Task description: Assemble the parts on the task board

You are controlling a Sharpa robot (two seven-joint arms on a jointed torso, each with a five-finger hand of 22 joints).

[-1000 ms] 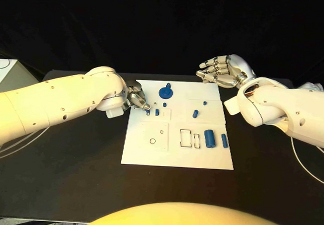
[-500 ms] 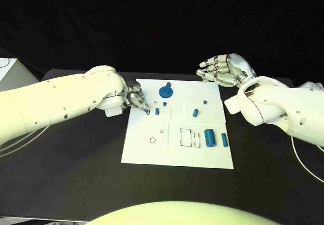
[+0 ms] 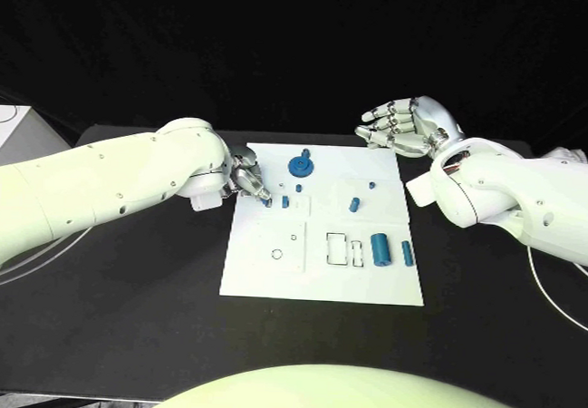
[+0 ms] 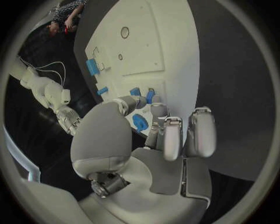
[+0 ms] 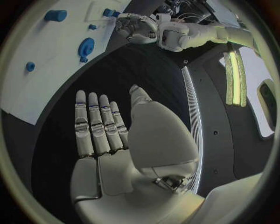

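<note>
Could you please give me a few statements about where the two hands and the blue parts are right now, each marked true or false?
1. The silver left hand is at the left edge of the white task board. True.
2. The silver right hand holds a blue part. False: it is open, off the board, above the black table.
3. The round blue knob-like part sits near the board's far edge. True.
4. The large blue cylinder lies off the board. False: it lies on the board's right side.
</note>
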